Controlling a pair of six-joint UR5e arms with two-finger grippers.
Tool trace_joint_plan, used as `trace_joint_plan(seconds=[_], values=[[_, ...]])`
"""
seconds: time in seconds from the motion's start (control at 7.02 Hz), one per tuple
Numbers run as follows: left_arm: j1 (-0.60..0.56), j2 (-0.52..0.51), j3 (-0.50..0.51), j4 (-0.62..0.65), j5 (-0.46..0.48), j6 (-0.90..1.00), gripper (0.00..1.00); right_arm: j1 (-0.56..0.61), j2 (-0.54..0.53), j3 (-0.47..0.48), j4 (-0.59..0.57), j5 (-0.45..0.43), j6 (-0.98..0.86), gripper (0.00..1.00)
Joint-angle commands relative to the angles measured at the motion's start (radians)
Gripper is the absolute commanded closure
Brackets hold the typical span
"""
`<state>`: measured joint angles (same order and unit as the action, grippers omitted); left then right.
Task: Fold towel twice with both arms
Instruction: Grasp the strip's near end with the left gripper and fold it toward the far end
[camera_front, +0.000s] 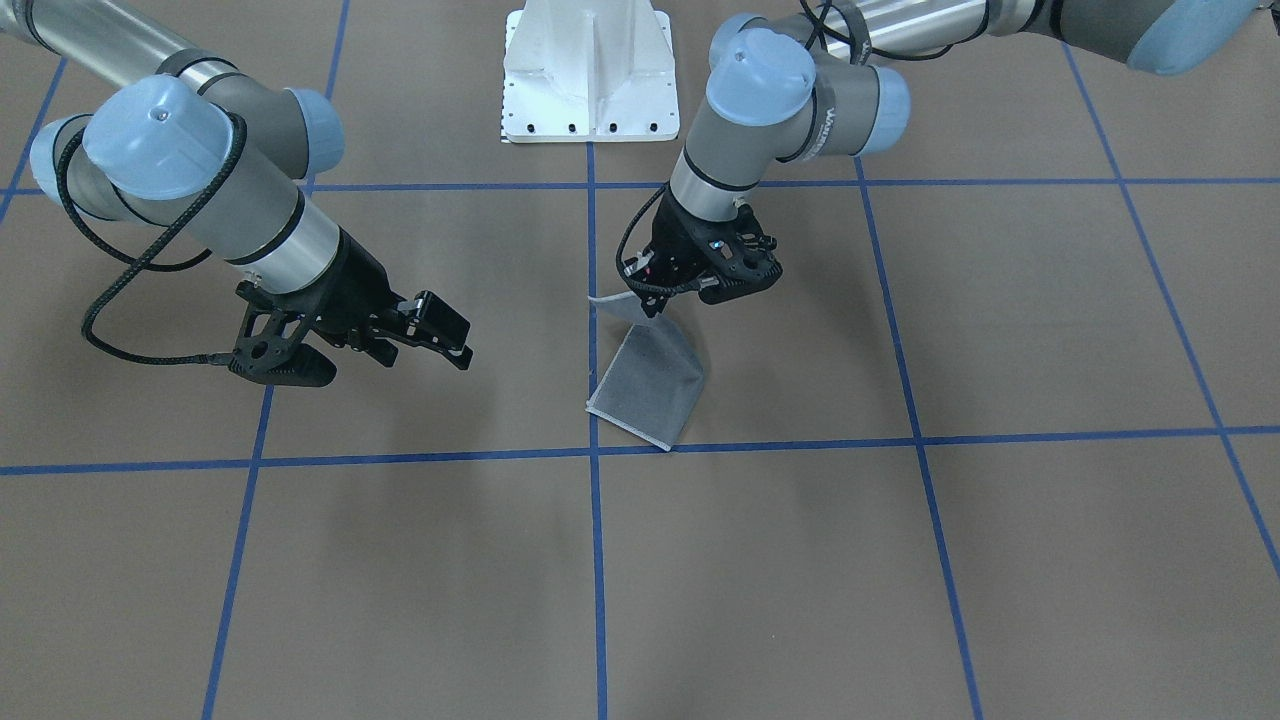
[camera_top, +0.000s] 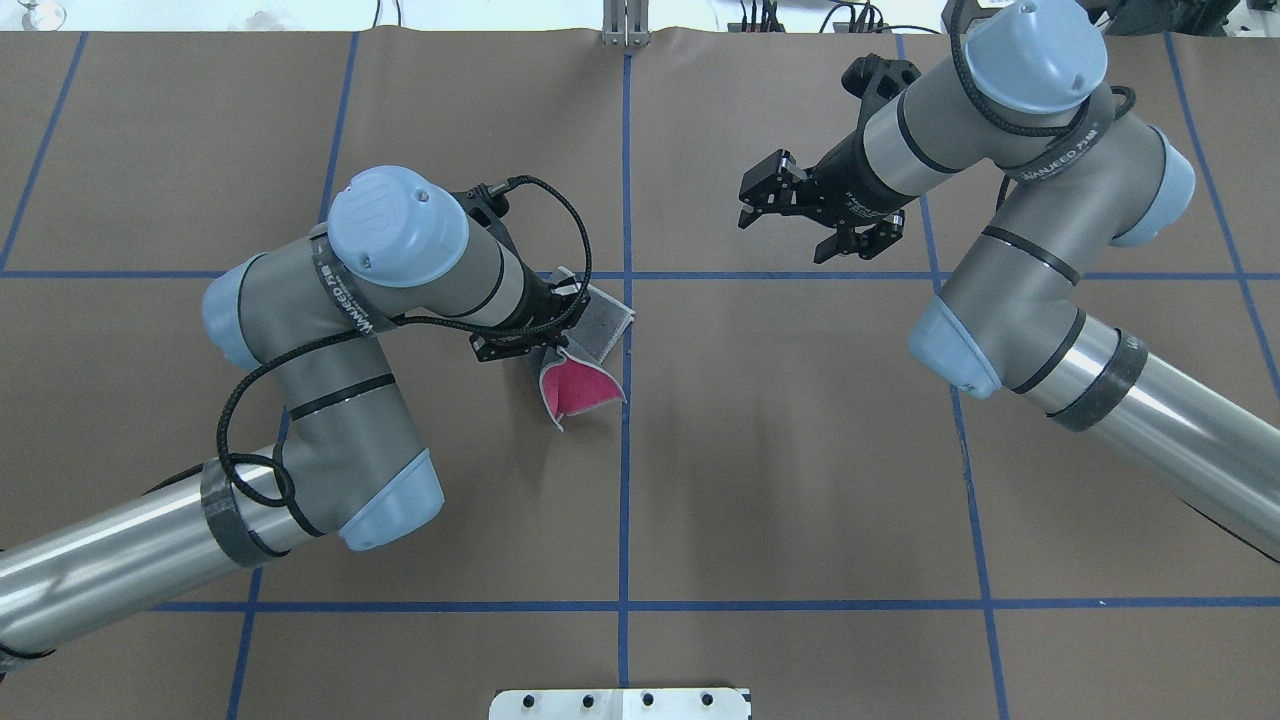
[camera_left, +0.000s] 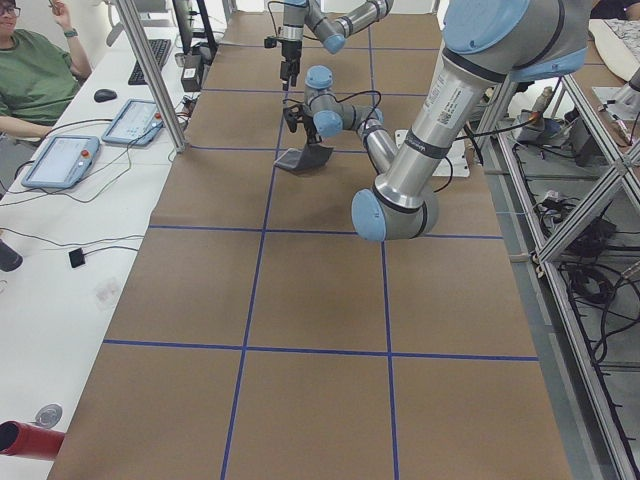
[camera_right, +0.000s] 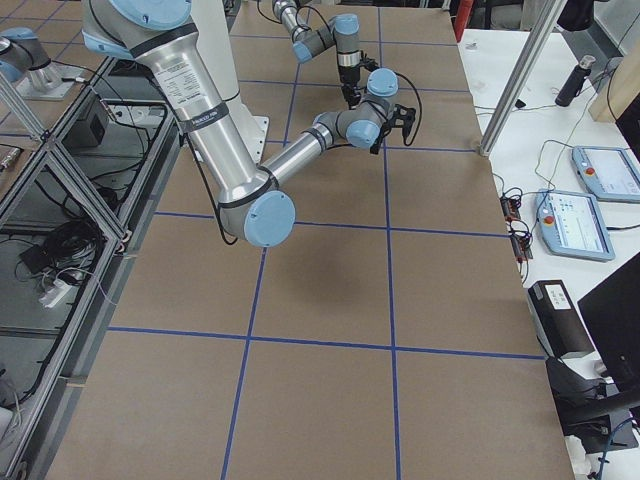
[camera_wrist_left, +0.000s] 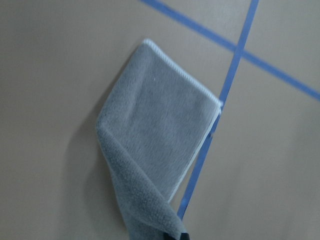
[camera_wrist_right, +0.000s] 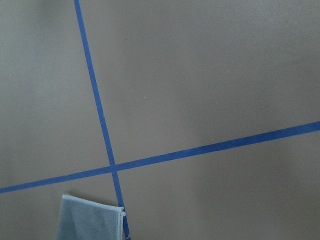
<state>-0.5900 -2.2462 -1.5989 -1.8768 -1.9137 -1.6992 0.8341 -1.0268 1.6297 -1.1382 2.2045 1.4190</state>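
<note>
The left gripper (camera_top: 540, 338) is closed on an edge of the towel (camera_top: 580, 385), pinching it a little above the table (camera_top: 800, 450). The raised part curls up from the cloth. In the overhead view the lifted flap shows its pink face at about 5 o'clock from the jaws, while the part lying flat shows dark grey at about 2 o'clock. The left wrist view shows the same: a grey panel flat on the brown surface, its light edging along a blue tape line (camera_wrist_left: 220, 107), and a strip rising toward the camera. This grip looks meant to carry the held edge over the flat part, whose weight on the table anchors the fold line. I cannot tell which of the two folds this is.

The right gripper (camera_top: 800, 220) hangs with its jaws wide apart and holding nothing, well off at about 2 o'clock from the towel in the overhead view. Its wrist camera catches only a towel corner at the frame's bottom. That position probably leaves the left arm room, though the task wants both arms working.
</note>
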Motion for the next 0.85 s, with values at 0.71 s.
trace_joint_plan(seconds=[0.71], values=[[-0.094,-0.091,0.195,-0.115,-0.076,-0.008,1.0,-0.007,-0.004,-0.011,0.0,-0.006,-0.003,0.0]])
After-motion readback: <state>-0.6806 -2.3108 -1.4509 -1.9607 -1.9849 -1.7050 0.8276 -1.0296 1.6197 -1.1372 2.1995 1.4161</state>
